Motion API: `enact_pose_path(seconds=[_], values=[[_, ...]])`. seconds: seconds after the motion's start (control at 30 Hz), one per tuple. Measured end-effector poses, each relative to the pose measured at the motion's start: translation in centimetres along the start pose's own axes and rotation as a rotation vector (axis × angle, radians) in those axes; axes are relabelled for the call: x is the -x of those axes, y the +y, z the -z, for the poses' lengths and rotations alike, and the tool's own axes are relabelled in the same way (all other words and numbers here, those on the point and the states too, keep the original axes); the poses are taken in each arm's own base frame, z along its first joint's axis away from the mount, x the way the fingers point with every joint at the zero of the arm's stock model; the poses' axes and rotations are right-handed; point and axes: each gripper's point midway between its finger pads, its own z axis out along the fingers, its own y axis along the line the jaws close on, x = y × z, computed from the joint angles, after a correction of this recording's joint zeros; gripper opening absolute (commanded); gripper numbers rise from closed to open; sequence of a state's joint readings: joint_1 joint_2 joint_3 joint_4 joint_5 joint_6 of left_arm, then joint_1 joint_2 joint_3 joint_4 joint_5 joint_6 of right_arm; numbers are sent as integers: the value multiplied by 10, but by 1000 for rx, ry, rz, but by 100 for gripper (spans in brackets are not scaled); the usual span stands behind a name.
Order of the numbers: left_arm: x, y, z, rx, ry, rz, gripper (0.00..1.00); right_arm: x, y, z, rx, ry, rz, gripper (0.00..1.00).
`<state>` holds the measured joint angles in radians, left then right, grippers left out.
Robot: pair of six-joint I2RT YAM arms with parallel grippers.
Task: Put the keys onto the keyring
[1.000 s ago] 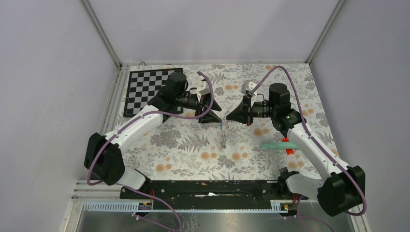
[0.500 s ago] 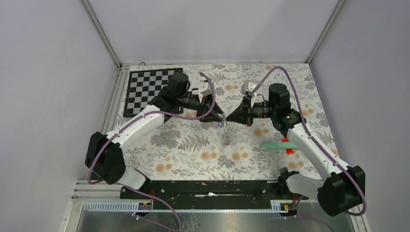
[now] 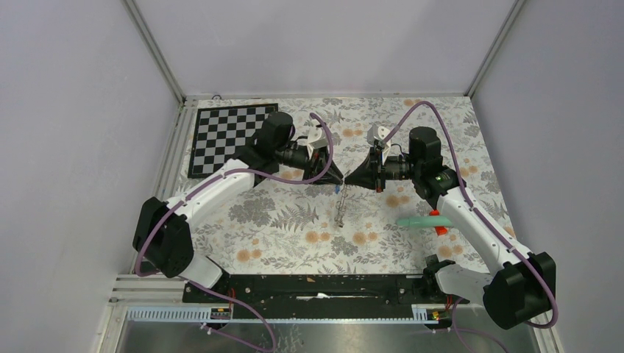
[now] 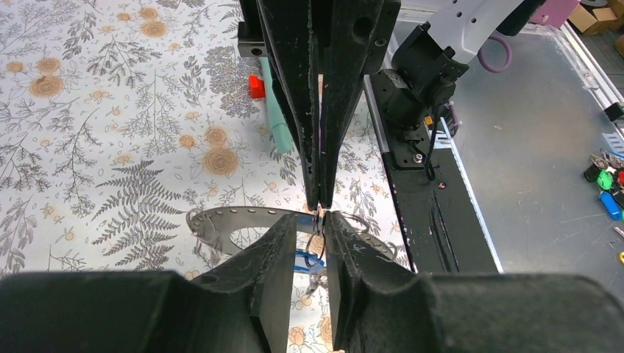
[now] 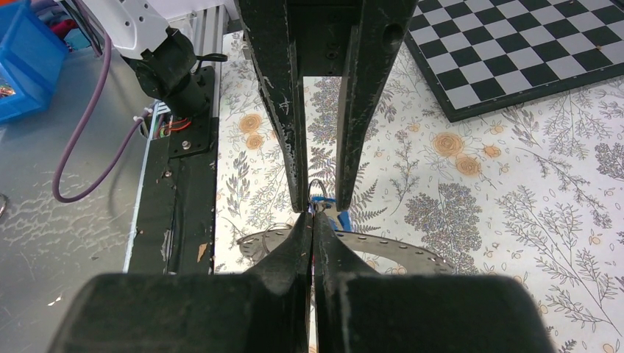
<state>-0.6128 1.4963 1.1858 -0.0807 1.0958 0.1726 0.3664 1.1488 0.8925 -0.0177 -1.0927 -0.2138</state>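
Note:
The keyring [image 3: 340, 211], a flat dark-grey hoop with small holes, hangs edge-on between the two arms. It also shows in the left wrist view [image 4: 221, 219] and the right wrist view [image 5: 397, 245]. My right gripper [image 3: 347, 180] [image 5: 313, 217] is shut on the top of the hoop. The blue key [image 3: 337, 190] [image 4: 305, 261] [image 5: 342, 218] hangs by a thin wire loop at that same spot. My left gripper [image 3: 338, 179] [image 4: 312, 217] is open by a narrow gap, its tips on either side of the wire loop and the right gripper's tips. I cannot make out the black key.
A long teal stick [image 3: 423, 220] with a red piece lies on the floral cloth by the right arm, and shows in the left wrist view [image 4: 276, 121]. The chequered board [image 3: 228, 136] lies at the back left. Grey walls enclose the table.
My left gripper has moved right until its tips meet the right gripper's tips at the keyring. The right arm has held still with the hoop hanging from it.

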Motion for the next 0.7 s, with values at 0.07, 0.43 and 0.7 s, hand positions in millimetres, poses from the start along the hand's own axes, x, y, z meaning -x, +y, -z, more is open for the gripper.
enact_pose_path(seconds=[0.07,0.43,0.7], values=[[0,-1,-1,-2,1,-3,24,0,0,0,0,0,0,0],[-5,-4,-5,-7,14,3,25,-2,-5,0,-30,8,-6,0],[-18,0,1,50,77,-27,22,-5,-8,1,-53,20,-15,0]])
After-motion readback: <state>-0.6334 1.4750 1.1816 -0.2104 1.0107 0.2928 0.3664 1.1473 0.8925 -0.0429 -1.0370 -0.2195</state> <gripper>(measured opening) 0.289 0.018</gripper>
